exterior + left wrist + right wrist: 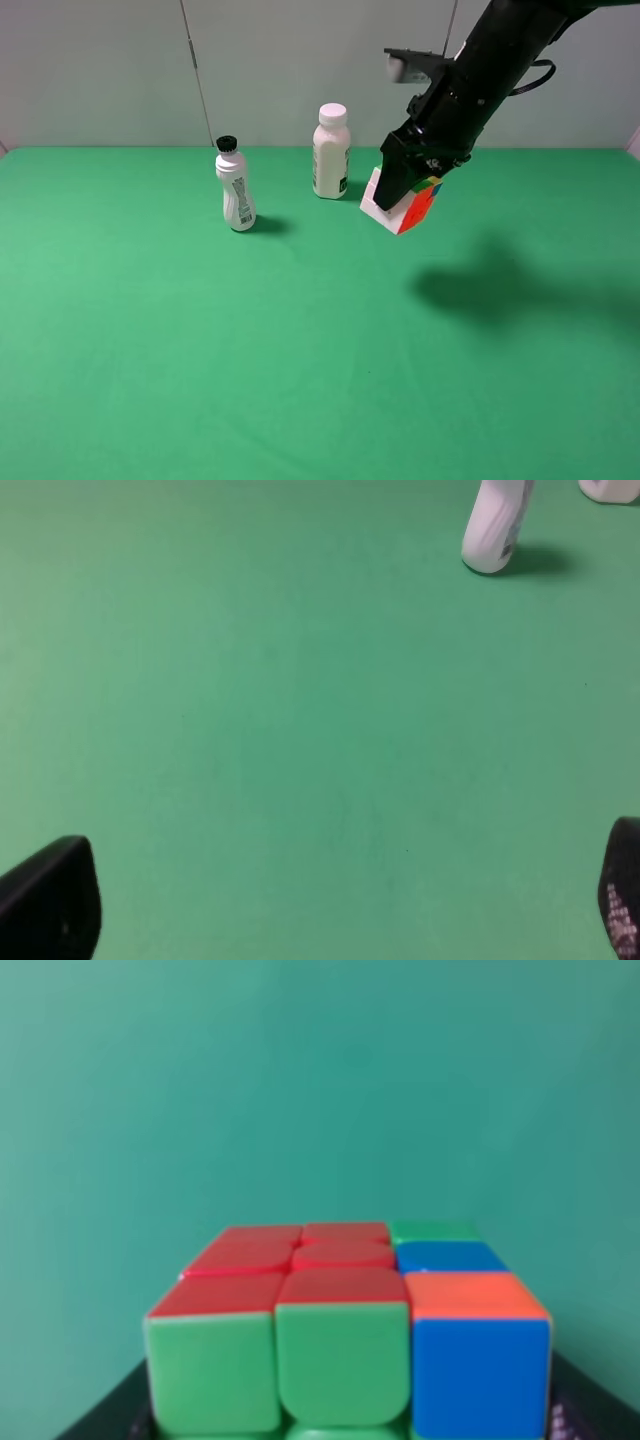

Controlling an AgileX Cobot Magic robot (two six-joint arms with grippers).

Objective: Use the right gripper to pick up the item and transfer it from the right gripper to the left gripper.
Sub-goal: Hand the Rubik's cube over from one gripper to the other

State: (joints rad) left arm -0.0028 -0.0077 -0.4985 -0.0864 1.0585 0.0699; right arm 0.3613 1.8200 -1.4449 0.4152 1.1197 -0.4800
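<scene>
Now the right end effector [398, 192] is clamped on the puzzle cube [416, 208], holding it tilted in the air above the green desk [200, 350], near the white-capped bottle [330, 152]. The left end effector [330, 905] hovers over the desk with jaws spread wide, holding nothing; the black-capped bottle [236, 190] stands beyond it.

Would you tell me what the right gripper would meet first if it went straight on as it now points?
Probably the bare green table: the right gripper, shut on the cube, slants down towards it, and its wrist view shows only green beyond.
</scene>
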